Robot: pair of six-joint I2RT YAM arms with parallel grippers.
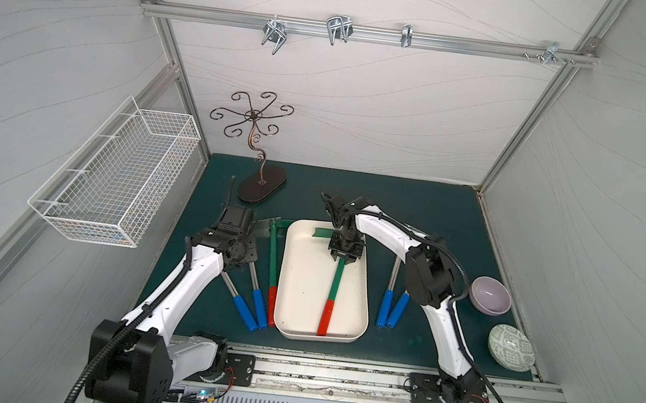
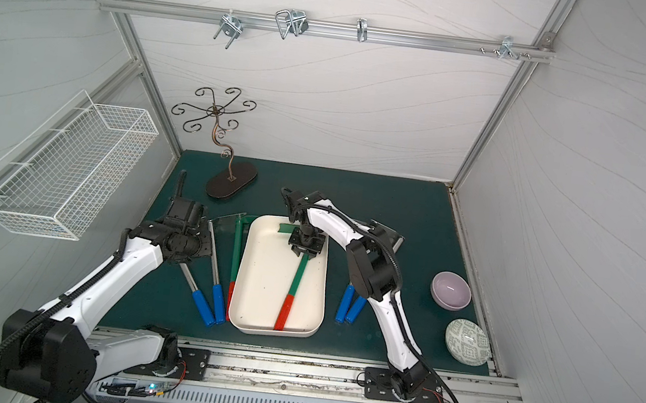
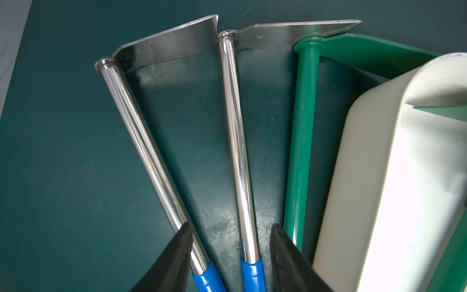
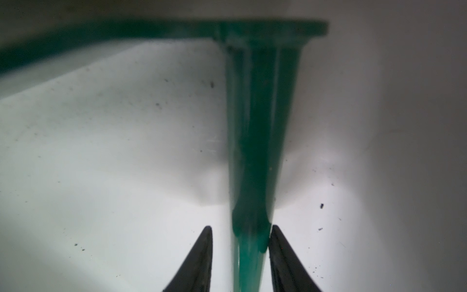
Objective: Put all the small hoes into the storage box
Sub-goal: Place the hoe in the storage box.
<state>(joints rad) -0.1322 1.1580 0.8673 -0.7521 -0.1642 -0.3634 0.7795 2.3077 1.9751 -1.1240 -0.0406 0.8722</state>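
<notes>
Small hoe (image 1: pixel 334 287) lies in storage box (image 1: pixel 299 287), shaft inside slightly parted right gripper (image 1: pixel 341 260).

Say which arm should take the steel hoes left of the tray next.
Left. The left gripper hangs open over a blue-handled hoe beside the storage box. The right gripper is down in the box, jaws loosely around the green hoe lying there; it would likely have to cross the box.

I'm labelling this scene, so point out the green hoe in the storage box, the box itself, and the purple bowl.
green hoe (image 1: pixel 336 283), a top view, on its green shaft.
storage box (image 1: pixel 304 288), a top view, on its bare floor.
purple bowl (image 1: pixel 490 295), a top view, on its inner hollow.
</notes>
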